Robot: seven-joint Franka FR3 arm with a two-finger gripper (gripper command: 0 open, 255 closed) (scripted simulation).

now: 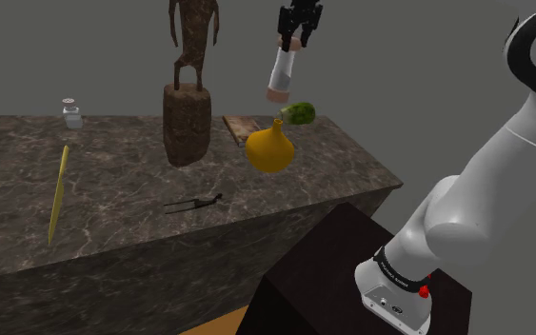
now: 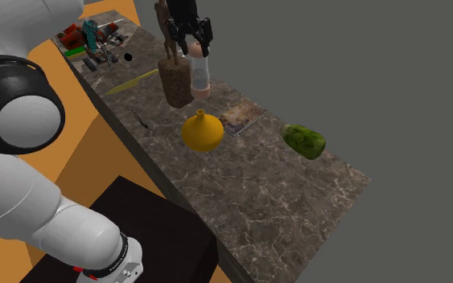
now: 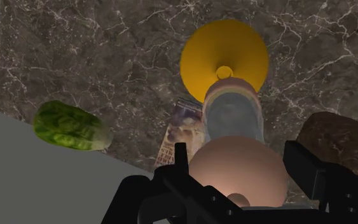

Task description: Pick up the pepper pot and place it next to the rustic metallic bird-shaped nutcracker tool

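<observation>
Above the yellow vase (image 1: 269, 147), clear of the marble counter (image 1: 113, 228), I find the pepper pot (image 1: 283, 71) hanging in the air, a pale cylinder with pinkish-tan ends. The gripper (image 1: 290, 40) is pinching it by its upper end, and in the wrist view both black fingers (image 3: 180, 162) press on the rounded cap. The thin dark tool (image 1: 194, 202), which I take to be the nutcracker, lies flat on the counter, well apart from the vase toward the shoulder view's left. A brown statue on a block (image 1: 188, 124) stands behind the tool, just beside the vase. My chief concern is the transfer. A low path from over the vase could strike its narrow neck or clip the statue, which looks top-heavy and might topple. The grip is high on a long body, so I judge that a quick swing could let the pot pivot or slip. The pot is tall and narrow, and released off vertical it may fall onto the tool. The tool is slight, so a footprint set too close could land on it. As for writing, a flat printed cover (image 3: 179, 137) beside the vase carries a picture and lettering I cannot read. I see no brand on the pot.
</observation>
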